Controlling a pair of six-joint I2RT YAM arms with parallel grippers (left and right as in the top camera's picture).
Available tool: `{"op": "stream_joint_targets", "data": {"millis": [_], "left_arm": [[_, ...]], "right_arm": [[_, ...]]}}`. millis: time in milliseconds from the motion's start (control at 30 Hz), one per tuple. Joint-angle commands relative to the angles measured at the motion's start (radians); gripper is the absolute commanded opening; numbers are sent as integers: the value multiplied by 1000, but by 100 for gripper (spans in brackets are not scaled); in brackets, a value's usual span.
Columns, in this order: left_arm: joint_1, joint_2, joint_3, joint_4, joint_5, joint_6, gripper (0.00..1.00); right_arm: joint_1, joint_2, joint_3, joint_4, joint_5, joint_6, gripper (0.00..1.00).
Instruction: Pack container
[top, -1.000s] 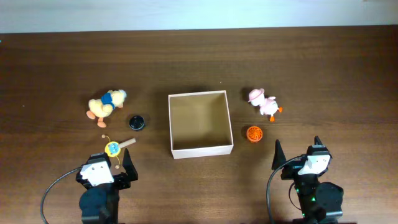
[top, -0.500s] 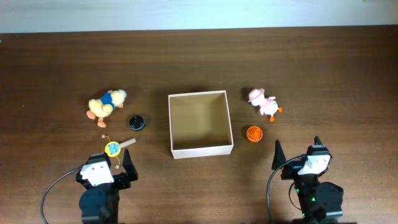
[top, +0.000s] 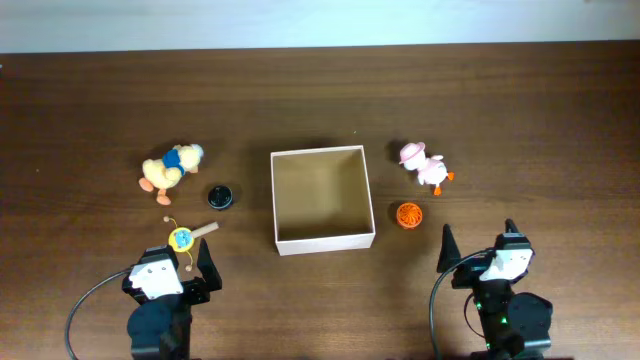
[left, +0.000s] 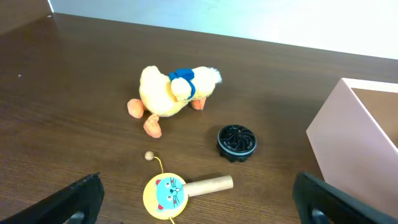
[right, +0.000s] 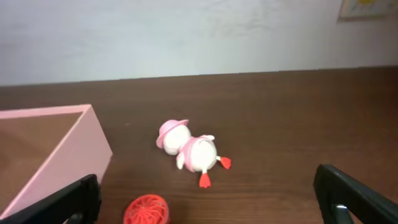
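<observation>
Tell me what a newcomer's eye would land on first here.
The square white-walled container stands open at the centre of the table, with nothing inside. On its left lie a yellow plush duck, a black disc and a cat-face rattle; on its right, a pink duck and an orange ball.

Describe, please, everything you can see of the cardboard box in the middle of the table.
The box is square, shallow and lidless, seemingly cardboard, with white outer walls and a tan-brown inside. It sits upright and flat on the dark wooden table, near its middle, turned slightly from the table's edge. Nothing lies inside it. Only the table touches it; the nearest things, an orange ball and a black disc, lie apart from its walls.
</observation>
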Motion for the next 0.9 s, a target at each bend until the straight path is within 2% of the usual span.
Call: {"op": "stream_joint_targets", "data": {"millis": [0,267,467,733,867], "left_arm": [[-2,-6,-5,3,11,13,99],[-2,-6,-5,3,11,13,99],[-2,-6,-5,3,11,13,99],[-2,-6,-5,3,11,13,99],[-2,-6,-5,3,11,13,99]], "right_arm": [[-5,-7,-11,1,-2,121,99],[-5,-7,36,-28,-3,161,99],[-5,29,135,-159,2,144,99],[-5,216,354,-295,79,66,99],[-5,398,550,-360,82,13,99]]}}
